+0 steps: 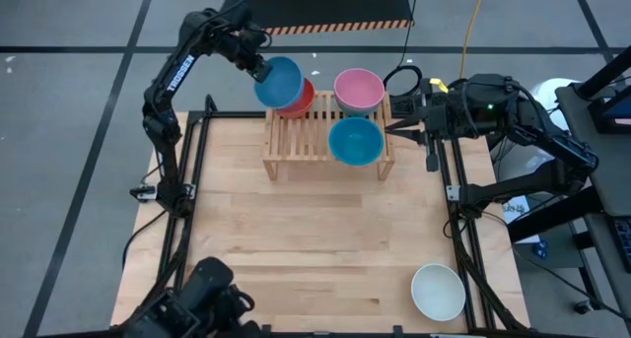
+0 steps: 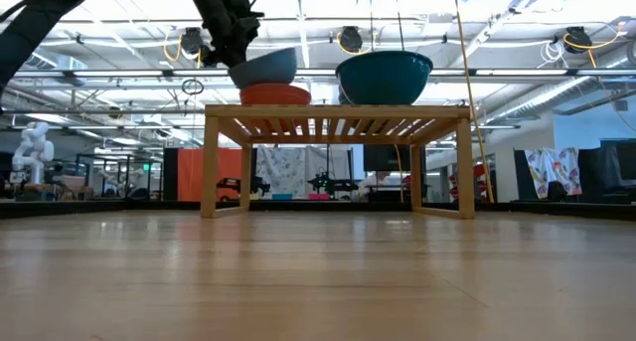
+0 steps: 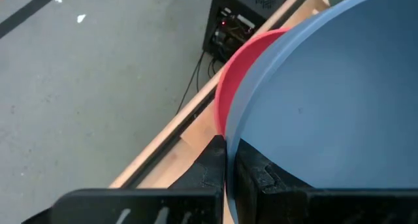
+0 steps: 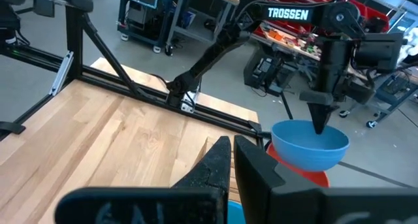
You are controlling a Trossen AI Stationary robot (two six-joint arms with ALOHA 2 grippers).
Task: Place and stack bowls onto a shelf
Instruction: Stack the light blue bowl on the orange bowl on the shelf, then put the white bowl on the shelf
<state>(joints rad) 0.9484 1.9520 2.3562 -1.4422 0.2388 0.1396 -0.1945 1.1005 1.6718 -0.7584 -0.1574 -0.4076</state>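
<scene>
Shelf (image 1: 296, 141) at upper centre carries red (image 1: 302, 101), pink (image 1: 359, 88) and teal (image 1: 355, 141) bowls. Left gripper (image 1: 258, 70) pinches the light blue bowl's (image 1: 280, 81) rim, tilted over the red one. Right gripper (image 1: 394, 126), fingers pressed together, waits beside the shelf. White bowl (image 1: 438, 291) sits lower right.

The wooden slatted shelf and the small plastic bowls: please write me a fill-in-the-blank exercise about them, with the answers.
1. The left gripper is shut on the rim of the round light blue plastic bowl, above the ____ bowl.
2. The round teal plastic bowl stands on the low light-wood slatted shelf, nearer the ____ arm.
3. The round ____ plastic bowl is on the wooden tabletop, off the shelf.

Answers: red; right; white
</scene>
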